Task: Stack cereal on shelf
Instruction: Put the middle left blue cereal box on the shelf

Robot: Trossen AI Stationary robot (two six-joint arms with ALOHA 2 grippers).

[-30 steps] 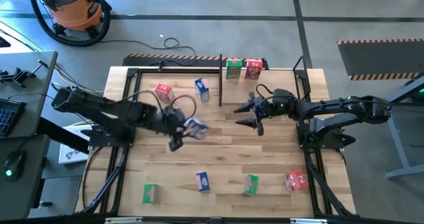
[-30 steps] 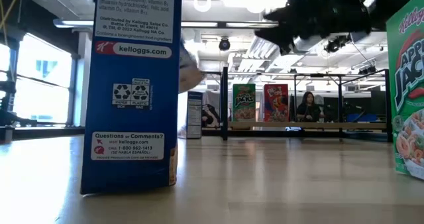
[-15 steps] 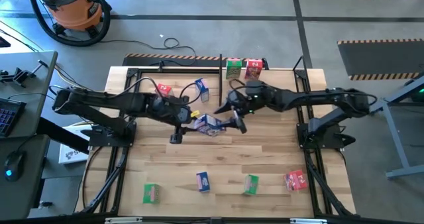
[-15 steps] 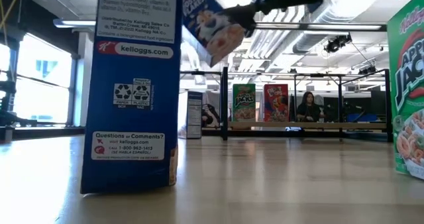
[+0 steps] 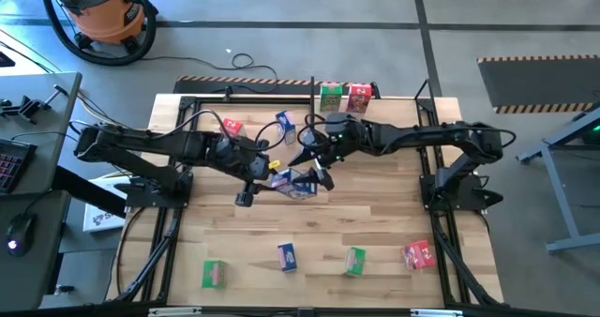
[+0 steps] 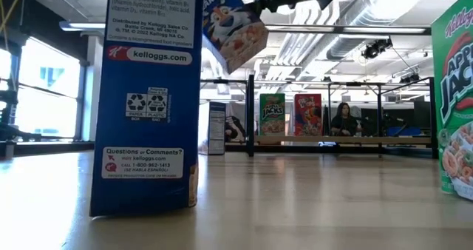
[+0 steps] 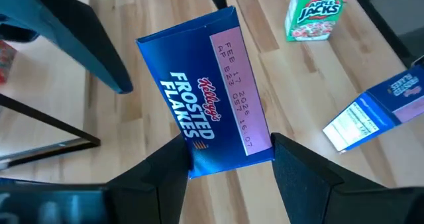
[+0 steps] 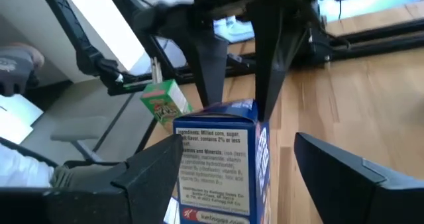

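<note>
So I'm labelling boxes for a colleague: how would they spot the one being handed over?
Start at the wooden table and find where the two arms meet mid-table. Between the left pincer and right pincer hangs a blue Frosted Flakes box, the only box held off the table.

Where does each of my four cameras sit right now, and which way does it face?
High: overhead, looking straight down; both arms meet at the blue Frosted Flakes box mid-table.
Low: table height, facing the shelf; the box hangs overhead.
Left wrist: looks past the left tool, shut on the box.
Right wrist: looks past the right tool, open around the box's other end.
All four share that box.
</note>
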